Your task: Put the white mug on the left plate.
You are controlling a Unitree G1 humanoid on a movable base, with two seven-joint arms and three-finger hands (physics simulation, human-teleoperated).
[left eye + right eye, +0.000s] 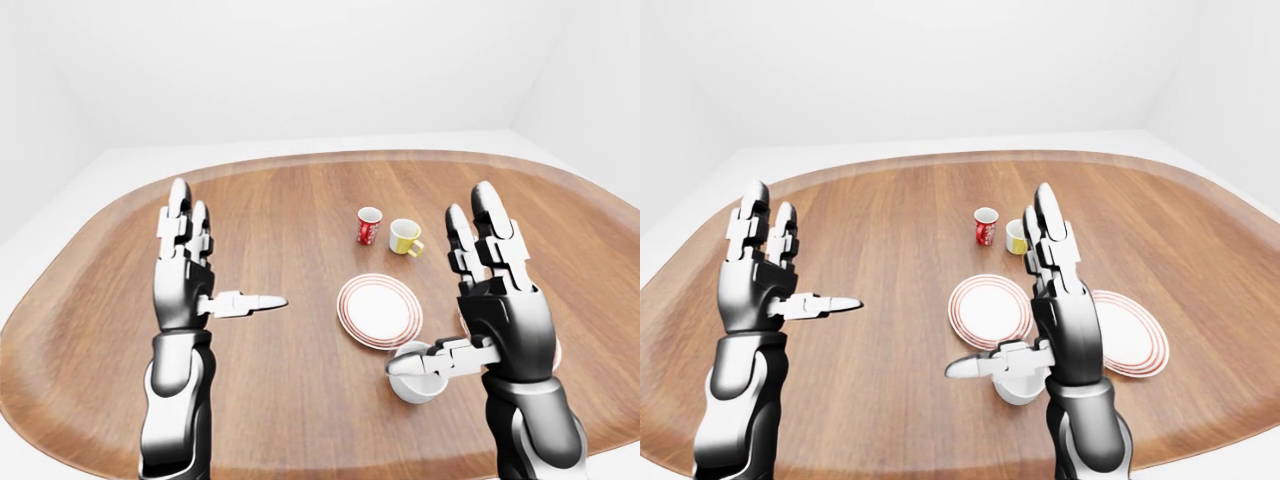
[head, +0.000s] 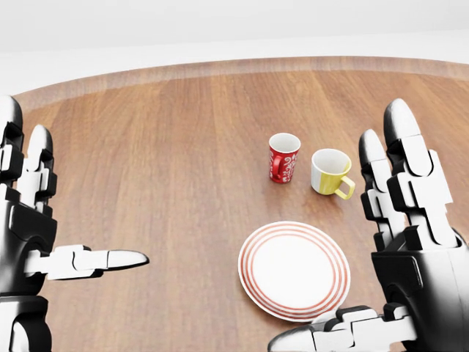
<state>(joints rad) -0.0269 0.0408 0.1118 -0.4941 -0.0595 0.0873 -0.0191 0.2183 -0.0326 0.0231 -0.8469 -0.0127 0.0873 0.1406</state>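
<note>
White mug (image 1: 412, 373) sits just under the right hand (image 1: 495, 300), whose fingers stand upright and close together, left plate (image 1: 379, 310) beyond its thumb.

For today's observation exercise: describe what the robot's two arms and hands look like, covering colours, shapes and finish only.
Both the left hand and right hand have glossy black palms and three segmented fingers of white and black blocks, ending in rounded black tips. The forearms are smooth black and silver shells. No cables or markings show.

Head view looks closely down at the table (image 2: 146, 147); both eye views, seemingly wider, share it.
</note>
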